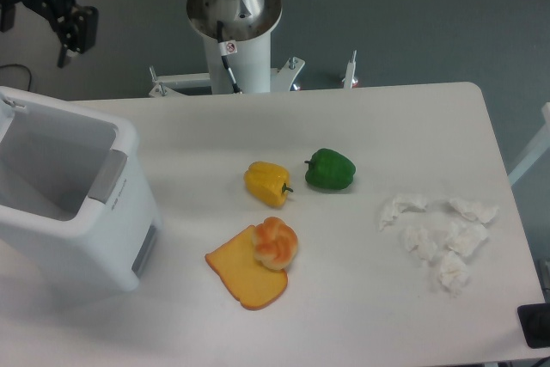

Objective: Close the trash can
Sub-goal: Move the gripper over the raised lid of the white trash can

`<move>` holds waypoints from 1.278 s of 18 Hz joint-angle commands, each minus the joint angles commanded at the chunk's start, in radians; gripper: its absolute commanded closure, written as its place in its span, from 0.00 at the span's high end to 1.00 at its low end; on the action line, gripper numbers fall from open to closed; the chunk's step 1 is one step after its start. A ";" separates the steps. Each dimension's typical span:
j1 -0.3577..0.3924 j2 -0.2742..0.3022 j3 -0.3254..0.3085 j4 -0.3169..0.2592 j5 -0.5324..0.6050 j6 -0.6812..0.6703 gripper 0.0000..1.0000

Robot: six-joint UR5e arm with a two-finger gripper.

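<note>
The trash can [101, 242] is a large white boxy bin at the table's left edge. It stands open at the top, and its hollow inside shows. A grey latch tab [107, 176] sits on its right rim. A small piece of its lid or hinge shows at the upper left corner [10, 102]; the rest is cut off by the frame. My gripper [36, 39] hangs in the air behind and above the bin's back left corner, apart from it. It is open and holds nothing. Its left finger is partly cut off by the frame edge.
A yellow pepper [267, 183] and a green pepper [330, 169] lie mid-table. In front of them a bread slice [245, 277] carries an orange pastry [276, 243]. Crumpled white tissues [440, 235] lie at the right. The arm's base [234, 15] stands behind the table.
</note>
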 joint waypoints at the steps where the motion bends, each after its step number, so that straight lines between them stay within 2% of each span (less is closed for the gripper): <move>1: -0.002 -0.003 0.002 0.017 0.000 -0.011 1.00; 9: -0.028 -0.025 0.015 0.106 -0.020 -0.049 1.00; 12: -0.028 -0.040 0.020 0.166 -0.021 -0.087 1.00; 23: -0.025 -0.046 0.038 0.218 -0.020 -0.135 1.00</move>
